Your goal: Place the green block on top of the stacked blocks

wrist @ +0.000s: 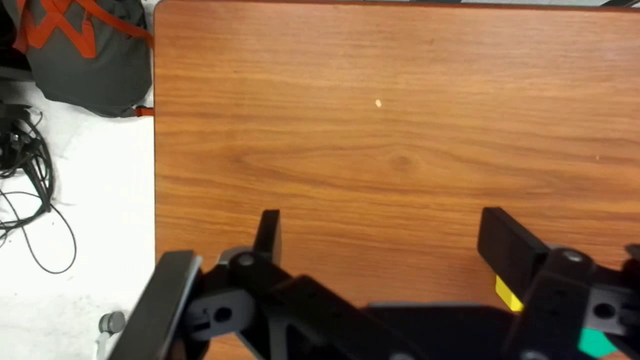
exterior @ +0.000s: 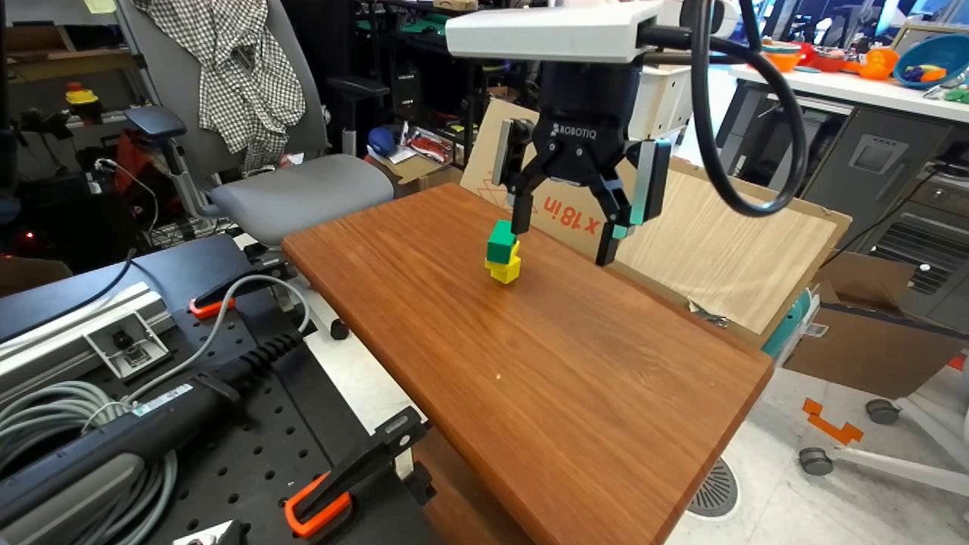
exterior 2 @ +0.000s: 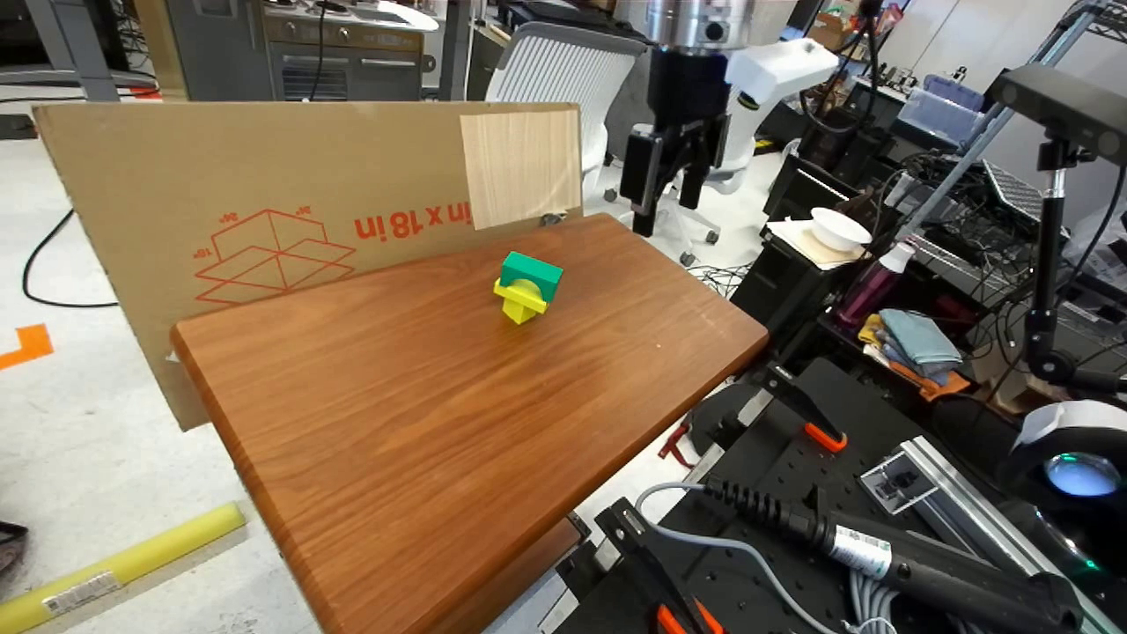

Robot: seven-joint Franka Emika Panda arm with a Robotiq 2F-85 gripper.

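The green block lies on top of the yellow stacked blocks on the wooden table. In an exterior view the green block is seen lengthwise, with a rounded yellow piece under its middle, a flat yellow piece below, and a yellow block at the base. My gripper is open and empty, raised above the table beside the stack; it also shows in an exterior view. In the wrist view, the right finger of the gripper hides most of the yellow and green pieces.
The wooden table has a cardboard sheet standing along one long edge. A black perforated bench with clamps and cables lies along the opposite side. A grey chair stands beyond the table.
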